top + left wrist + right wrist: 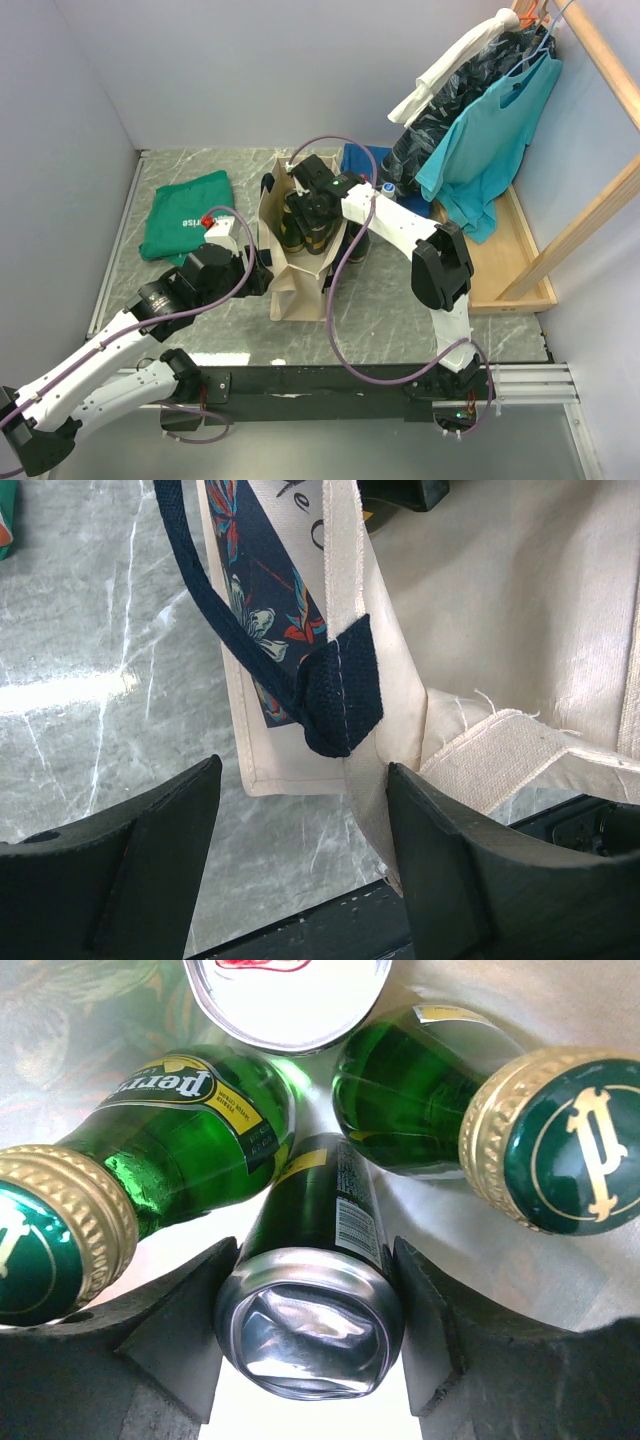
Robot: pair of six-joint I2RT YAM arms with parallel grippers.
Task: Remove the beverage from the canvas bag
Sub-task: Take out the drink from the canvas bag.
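The cream canvas bag (300,288) stands upright mid-table with its mouth open. My right gripper (306,212) reaches down into it. In the right wrist view that gripper (310,1332) is shut on a dark green beverage can (312,1260), with one finger on each side of its dented silver end. Two green glass bottles (170,1140) (440,1090) and a white-topped can (285,990) lie around it inside the bag. My left gripper (305,825) is open at the bag's near-left corner. Its right finger (470,870) rests against the canvas rim (375,780), below the navy strap (340,685).
A folded green T-shirt (186,214) lies to the left of the bag and a blue cloth (366,160) behind it. A wooden rack (590,215) with hanging clothes (490,140) fills the right side. Grey walls close off the table's left and back.
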